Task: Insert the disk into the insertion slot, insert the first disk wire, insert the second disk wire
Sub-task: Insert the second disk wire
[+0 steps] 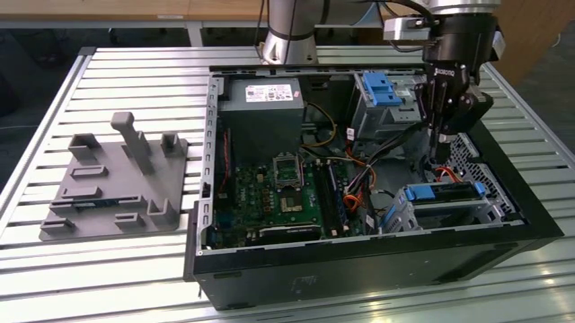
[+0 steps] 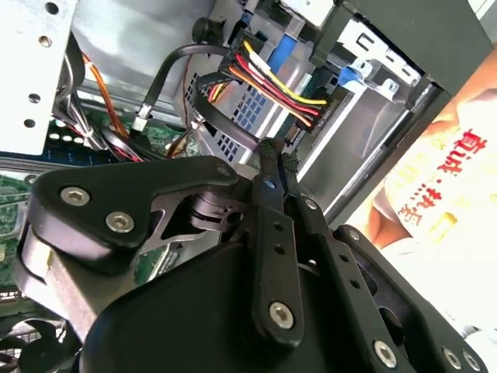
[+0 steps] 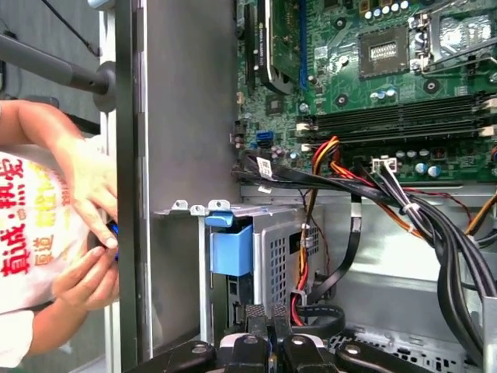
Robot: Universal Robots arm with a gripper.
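The disk [image 1: 445, 194], in its blue carrier [image 3: 231, 249], sits inside the insertion slot [image 1: 467, 214], a perforated metal bay [image 3: 273, 256] at the exterior view's right in the open computer case. My gripper [image 1: 440, 156] hangs tilted above the disk's rear end. Its fingers [image 2: 269, 194] are pressed together in both wire-side views, and the gripper [image 3: 266, 317] looks shut on the end of the first disk wire [image 3: 298, 289], a black cable [image 1: 446, 176]; its plug is hidden. The second disk wire [image 2: 272, 81], a black, yellow and red bundle, hangs loose just beyond the fingertips.
A taller bay with a blue latch [image 1: 382, 91] stands behind the gripper. Black cable bundles [image 3: 435, 225] cross toward the motherboard [image 1: 279, 195]. A person's hands [image 3: 85, 233] work outside the case wall [image 3: 186, 116]. A grey fixture [image 1: 108, 182] lies on the slatted table.
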